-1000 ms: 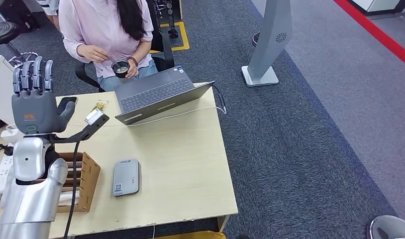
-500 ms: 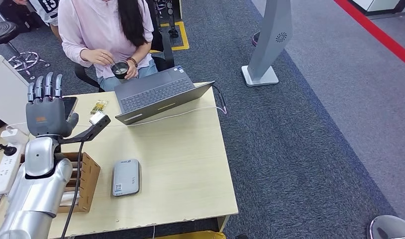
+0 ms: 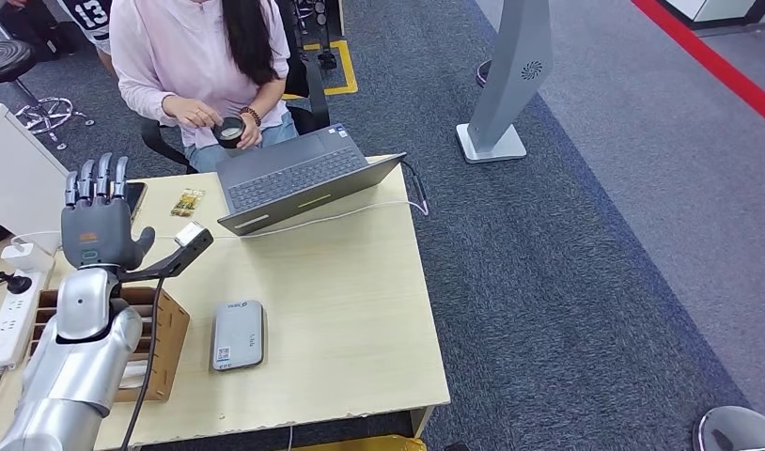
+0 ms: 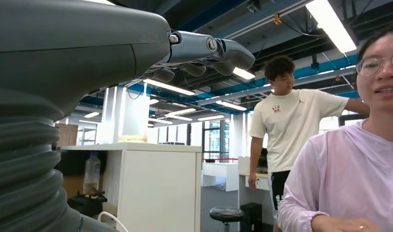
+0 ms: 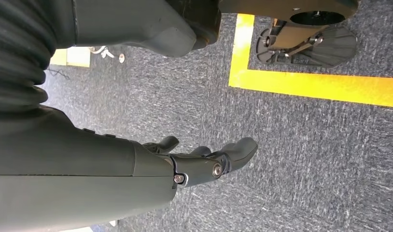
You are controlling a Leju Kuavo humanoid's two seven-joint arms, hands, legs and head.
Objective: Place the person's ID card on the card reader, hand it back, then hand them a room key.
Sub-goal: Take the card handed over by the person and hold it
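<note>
Left robot hand [image 3: 97, 221] is hovering raised, fingers spread and holding nothing, awaiting the ID card; no card is showing, the card reader [image 3: 238, 334] is lying near-centre on the table [image 3: 360, 310]; next move needs the seated person [image 3: 200, 66] to offer it.

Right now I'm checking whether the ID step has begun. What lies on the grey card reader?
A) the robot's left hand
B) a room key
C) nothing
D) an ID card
C: in the head view the card reader lies bare on the table, and the left hand is raised, empty, well away from it.
</note>
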